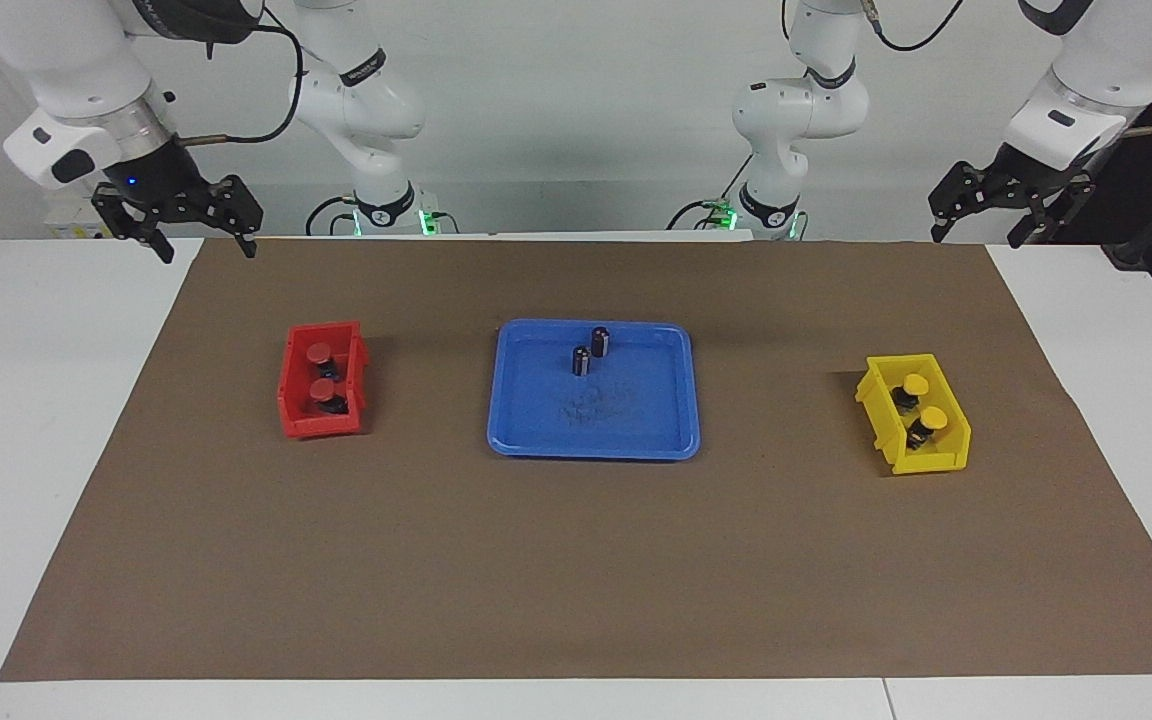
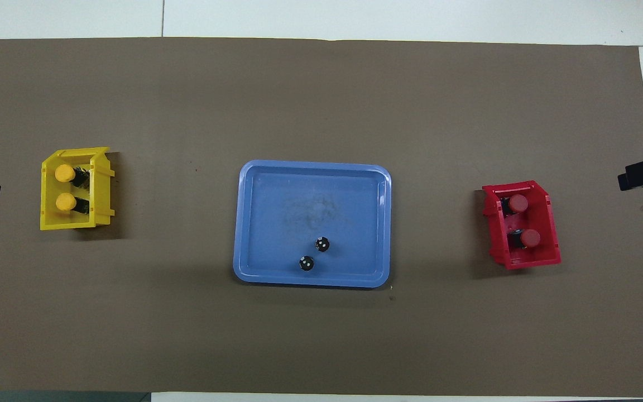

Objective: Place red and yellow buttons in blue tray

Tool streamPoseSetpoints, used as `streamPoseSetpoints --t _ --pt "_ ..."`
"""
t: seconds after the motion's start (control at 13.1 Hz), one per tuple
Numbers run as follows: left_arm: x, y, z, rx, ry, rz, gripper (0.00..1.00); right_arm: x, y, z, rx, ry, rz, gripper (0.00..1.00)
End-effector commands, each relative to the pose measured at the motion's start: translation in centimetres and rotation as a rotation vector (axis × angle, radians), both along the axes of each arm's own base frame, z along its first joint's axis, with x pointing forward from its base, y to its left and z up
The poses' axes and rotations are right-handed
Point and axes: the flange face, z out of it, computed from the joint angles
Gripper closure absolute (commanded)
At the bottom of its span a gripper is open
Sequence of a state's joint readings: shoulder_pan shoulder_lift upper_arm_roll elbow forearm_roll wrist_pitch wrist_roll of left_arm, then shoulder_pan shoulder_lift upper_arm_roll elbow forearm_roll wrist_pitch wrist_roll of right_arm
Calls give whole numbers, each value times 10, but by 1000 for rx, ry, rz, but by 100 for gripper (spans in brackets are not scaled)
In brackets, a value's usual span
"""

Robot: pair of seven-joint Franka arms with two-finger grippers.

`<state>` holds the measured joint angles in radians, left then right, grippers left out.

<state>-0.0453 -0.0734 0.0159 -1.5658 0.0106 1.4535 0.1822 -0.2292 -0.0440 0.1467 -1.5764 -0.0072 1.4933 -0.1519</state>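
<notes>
No buttons [image 1: 321,375] have reached the tray [image 1: 536,440] yet; both the left pincer [image 1: 1011,212] and right pincer [image 1: 191,222] wait open and empty.

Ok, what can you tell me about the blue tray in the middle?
The blue tray is a wide, shallow rectangle of smooth plastic with rounded corners and a low rim. It lies flat on the brown mat, between the red bin and the yellow bin. Two small dark cylinders stand upright in it, close to its edge nearest the robots. Its floor looks scuffed in the middle. No gripper touches it.
</notes>
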Motion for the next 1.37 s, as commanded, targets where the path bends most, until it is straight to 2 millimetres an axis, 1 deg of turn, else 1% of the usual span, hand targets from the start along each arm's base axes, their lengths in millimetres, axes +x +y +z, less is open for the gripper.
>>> streamPoseSetpoints --t 0.0,0.3,0.46,0.61,0.76,0.84,0.91,0.99,1.07,1.14,1.22,1.3 --pt "-9 3 1 -11 -2 8 0 1 0 2 -2 8 -13 0" --pt "-9 3 1 -10 -2 8 0 0 0 2 -1 13 -11 0" --pt "-9 2 1 -11 -2 7 0 -1 0 -1 -4 19 -12 0" --pt "-9 3 1 -11 -2 8 0 -4 3 -8 -2 33 1 0" --pt "-9 3 1 -11 -2 8 0 3 11 -13 -1 -16 6 0" --pt "-9 3 1 -11 -2 7 0 1 25 -21 -4 -34 26 0" --pt "-9 3 1 -11 -3 7 0 -2 28 -37 -6 -40 23 0" --pt "-9 3 1 -11 -2 7 0 -6 28 -58 -8 -71 26 0" --pt "-9 3 1 -11 -2 7 0 -5 31 -78 22 -94 19 0" --pt "-9 3 0 -11 0 7 0 -1 34 -100 77 -95 1 3" --pt "-9 3 0 -10 0 8 0 12 34 -131 104 -92 -13 9" --pt "-9 1 1 -11 -2 4 0 22 33 -156 109 -90 -13 14"
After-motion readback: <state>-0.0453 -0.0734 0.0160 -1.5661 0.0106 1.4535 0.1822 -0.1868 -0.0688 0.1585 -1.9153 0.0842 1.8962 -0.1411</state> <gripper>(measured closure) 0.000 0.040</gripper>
